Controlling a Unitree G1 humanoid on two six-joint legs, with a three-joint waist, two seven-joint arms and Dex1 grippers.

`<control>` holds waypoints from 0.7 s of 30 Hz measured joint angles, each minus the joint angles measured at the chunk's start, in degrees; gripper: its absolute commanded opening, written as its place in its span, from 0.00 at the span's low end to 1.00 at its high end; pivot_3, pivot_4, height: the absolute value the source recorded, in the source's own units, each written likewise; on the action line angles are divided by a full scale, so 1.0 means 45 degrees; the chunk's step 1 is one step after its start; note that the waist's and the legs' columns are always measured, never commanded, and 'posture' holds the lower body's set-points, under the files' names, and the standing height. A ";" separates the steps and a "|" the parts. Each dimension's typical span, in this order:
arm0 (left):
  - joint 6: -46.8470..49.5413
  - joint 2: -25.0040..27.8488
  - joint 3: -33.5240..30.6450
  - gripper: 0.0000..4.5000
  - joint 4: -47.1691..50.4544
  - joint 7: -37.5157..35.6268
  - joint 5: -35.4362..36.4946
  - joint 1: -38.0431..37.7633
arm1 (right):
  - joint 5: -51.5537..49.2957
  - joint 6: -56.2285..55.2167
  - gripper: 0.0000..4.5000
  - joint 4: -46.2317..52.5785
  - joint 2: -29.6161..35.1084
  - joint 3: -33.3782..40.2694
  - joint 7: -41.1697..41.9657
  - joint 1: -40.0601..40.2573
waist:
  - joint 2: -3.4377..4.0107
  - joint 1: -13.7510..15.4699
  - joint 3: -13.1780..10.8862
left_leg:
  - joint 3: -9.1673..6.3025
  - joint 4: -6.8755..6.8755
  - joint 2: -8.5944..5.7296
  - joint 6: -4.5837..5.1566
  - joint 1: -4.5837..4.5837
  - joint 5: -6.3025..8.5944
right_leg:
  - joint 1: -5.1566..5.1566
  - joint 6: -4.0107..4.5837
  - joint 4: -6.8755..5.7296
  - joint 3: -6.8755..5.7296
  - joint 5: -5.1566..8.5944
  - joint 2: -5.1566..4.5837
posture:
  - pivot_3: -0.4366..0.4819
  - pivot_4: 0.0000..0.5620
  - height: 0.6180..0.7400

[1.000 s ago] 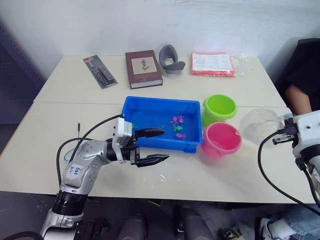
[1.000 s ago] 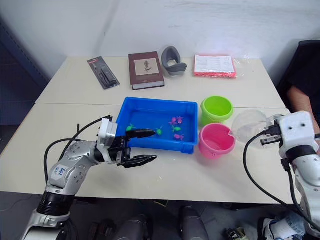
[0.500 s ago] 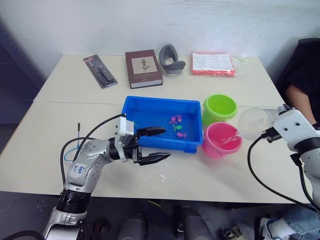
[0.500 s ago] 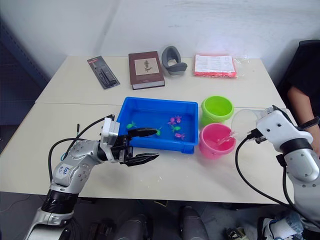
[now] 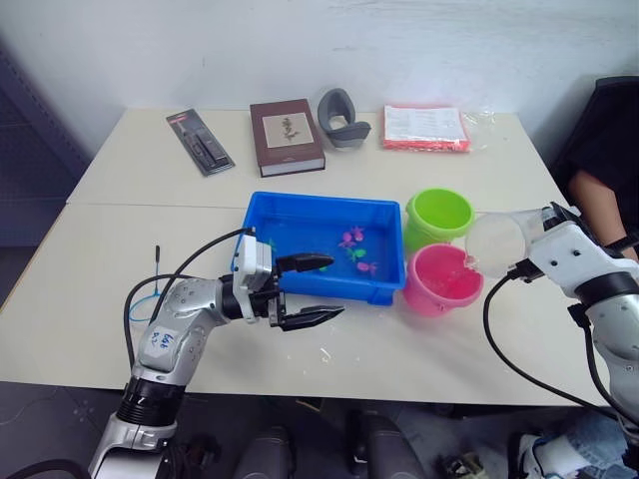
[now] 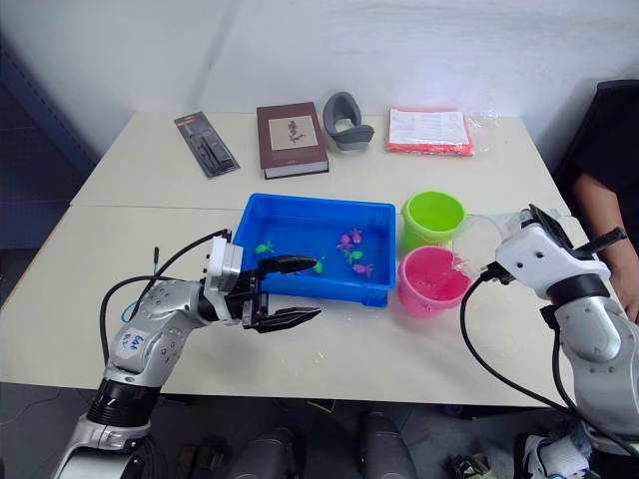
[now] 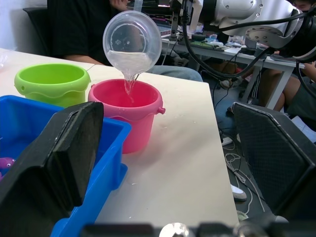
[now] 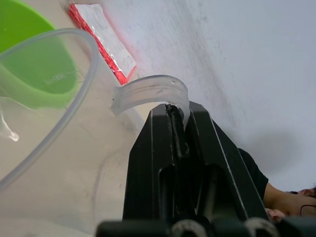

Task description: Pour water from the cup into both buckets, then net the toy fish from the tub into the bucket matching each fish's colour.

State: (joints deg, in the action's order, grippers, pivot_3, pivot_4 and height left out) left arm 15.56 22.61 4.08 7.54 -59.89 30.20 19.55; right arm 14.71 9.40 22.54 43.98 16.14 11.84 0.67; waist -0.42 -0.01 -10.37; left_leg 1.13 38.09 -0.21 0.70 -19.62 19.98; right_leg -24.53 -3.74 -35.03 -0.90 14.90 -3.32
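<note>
The clear cup [image 5: 496, 242] is tipped on its side above the pink bucket [image 5: 441, 280], and a thin stream of water [image 7: 129, 85] falls from its spout into that bucket. My right gripper [image 8: 179, 111] is shut on the cup's handle [image 8: 148, 90]. The lime green bucket [image 5: 438, 215] stands just behind the pink one. Left of both lies the blue tub [image 5: 319, 201], holding pink fish [image 5: 350, 239] and three green fish [image 5: 352, 253]. My left gripper [image 5: 332, 287] hangs open at the tub's front edge, holding nothing. The net [image 5: 146, 295] lies at the left, partly hidden behind my left arm.
Along the table's back edge lie a black package [image 5: 200, 142], a brown book [image 5: 287, 137], a grey curved object [image 5: 341, 119] and a red-edged packet [image 5: 424, 128]. A person [image 5: 600, 185] in dark clothes sits past the right edge.
My right arm has swung the cup left and tipped it over the pink bucket, and water now runs out. My left gripper has edged slightly right and stays open.
</note>
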 measured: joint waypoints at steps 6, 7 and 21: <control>-0.0014 -0.0024 -0.0041 1.00 -0.0284 0.0105 -0.0004 0.0013 | -0.0891 0.0757 0.01 0.0008 -0.1258 0.0164 0.0254 -0.0295 | -0.0002 -0.0008 -0.0001 | -0.0001 0.0003 0.0003 0.0000 0.0002 -0.0001 | -0.0001 0.0001 -0.0009 -0.0001 0.0000 -0.0002 | 0.48 0.27 1.00; -0.0015 -0.0025 -0.0049 1.00 -0.0284 0.0116 -0.0004 0.0020 | -0.1280 0.1149 0.01 0.0021 -0.1627 0.0386 0.0292 -0.0420 | -0.0002 -0.0004 -0.0001 | -0.0002 0.0003 0.0003 0.0000 0.0003 -0.0001 | 0.0000 0.0000 -0.0010 -0.0002 0.0000 -0.0003 | 0.48 0.27 1.00; 0.0748 -0.0850 -0.0956 1.00 -0.0920 0.1943 0.0192 0.1000 | -0.4781 0.5681 0.01 -0.2002 -0.2878 0.2669 -0.0334 -0.4604 | 0.0002 -0.0049 0.0000 | 0.0005 0.0002 -0.0003 0.0008 -0.0003 -0.0004 | -0.0011 -0.0003 -0.0019 -0.0004 -0.0003 -0.0018 | 0.48 0.27 1.00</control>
State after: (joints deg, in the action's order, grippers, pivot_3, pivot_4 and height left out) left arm 18.92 18.78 -0.23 3.40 -51.15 31.06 24.05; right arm -6.80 34.97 13.54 31.03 28.15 10.34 -20.05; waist -0.42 -0.23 -10.36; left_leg 1.16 38.10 -0.22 0.73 -19.63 19.96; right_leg -24.58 -3.76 -35.11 -0.92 14.89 -3.40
